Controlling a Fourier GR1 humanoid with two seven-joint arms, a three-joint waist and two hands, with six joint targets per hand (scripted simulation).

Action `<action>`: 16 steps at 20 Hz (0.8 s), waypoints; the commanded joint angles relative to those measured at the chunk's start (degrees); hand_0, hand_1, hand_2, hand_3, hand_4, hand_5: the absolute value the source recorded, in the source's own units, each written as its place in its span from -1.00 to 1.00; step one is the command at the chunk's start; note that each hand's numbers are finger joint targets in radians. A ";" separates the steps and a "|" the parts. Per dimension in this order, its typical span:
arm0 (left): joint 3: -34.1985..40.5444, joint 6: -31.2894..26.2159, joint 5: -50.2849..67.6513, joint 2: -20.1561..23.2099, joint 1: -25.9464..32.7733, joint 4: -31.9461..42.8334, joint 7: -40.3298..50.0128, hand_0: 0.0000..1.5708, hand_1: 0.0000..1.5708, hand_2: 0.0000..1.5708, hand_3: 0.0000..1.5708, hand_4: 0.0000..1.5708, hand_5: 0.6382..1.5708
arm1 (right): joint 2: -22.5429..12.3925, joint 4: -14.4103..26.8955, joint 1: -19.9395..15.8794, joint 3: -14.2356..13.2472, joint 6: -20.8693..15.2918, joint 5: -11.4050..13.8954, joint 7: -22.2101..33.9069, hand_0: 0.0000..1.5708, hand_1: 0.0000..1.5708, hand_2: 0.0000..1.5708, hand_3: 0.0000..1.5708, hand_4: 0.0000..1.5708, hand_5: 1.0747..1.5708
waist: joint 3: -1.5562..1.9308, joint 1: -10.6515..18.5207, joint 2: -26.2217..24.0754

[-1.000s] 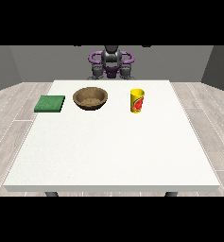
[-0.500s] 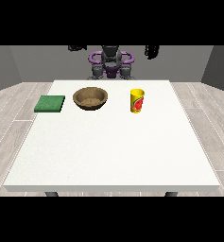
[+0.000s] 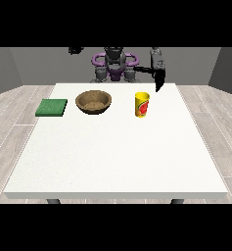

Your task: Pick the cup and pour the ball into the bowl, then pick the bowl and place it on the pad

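1. The cup (image 3: 142, 104) stands upright on the desk (image 3: 115, 157), just beside the bowl (image 3: 93, 101) on the side toward the view's right, with a clear strip of desk between them.
2. The cup's long axis runs vertical, mouth up and base flat on the desk. A red mark on its yellow wall faces the camera.
3. I judge the cup light and stiff, probably smooth-walled and so a little slippery. It is taller than it is wide, so a sideways nudge could tip it toward the bowl.
4. The best hold looks like a wrap round the middle of the wall from the side away from the bowl, leaving the rim free for pouring.
5. The ball is not visible, presumably down inside the cup. If so, it will roll once the cup tilts toward the bowl.
6. The bowl is wide, shallow and brown, mouth up. It looks rigid and steady, best taken by its rim.
7. The pad (image 3: 52, 107) lies flat beyond the bowl, on the side away from the cup. It is green and thin.
8. The hand at the view's right (image 3: 159, 82) hangs behind the cup, farther from the bowl, touching nothing. I cannot tell how its fingers lie.
9. The hand at the view's left (image 3: 76, 50) is raised well behind the bowl. Its state cannot be told either.
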 commanded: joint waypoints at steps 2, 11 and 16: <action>0.40 -1.87 -0.81 0.87 -1.74 10.27 -7.04 -1.00 -1.00 -1.00 -1.00 -1.00 0.65 | -1.76 -0.27 -0.62 -6.22 2.91 -3.07 0.82 -1.00 -1.00 -1.00 -1.00 -1.00 0.99 | 0.02 1.21 -0.65; 1.88 -3.93 -1.05 1.53 -3.93 25.80 -17.85 -1.00 -1.00 -1.00 -1.00 -1.00 0.72 | -2.39 -3.28 3.20 -9.09 5.69 -5.17 1.28 -1.00 -1.00 -1.00 -1.00 -1.00 0.98 | 0.01 0.64 -0.62; 3.18 -3.55 -1.07 2.46 -5.49 31.52 -21.95 -1.00 -1.00 -1.00 -1.00 -1.00 0.67 | -4.88 -4.67 5.55 -13.41 9.58 -8.79 -0.63 -1.00 -1.00 -1.00 -1.00 -1.00 0.99 | 0.01 -1.28 0.89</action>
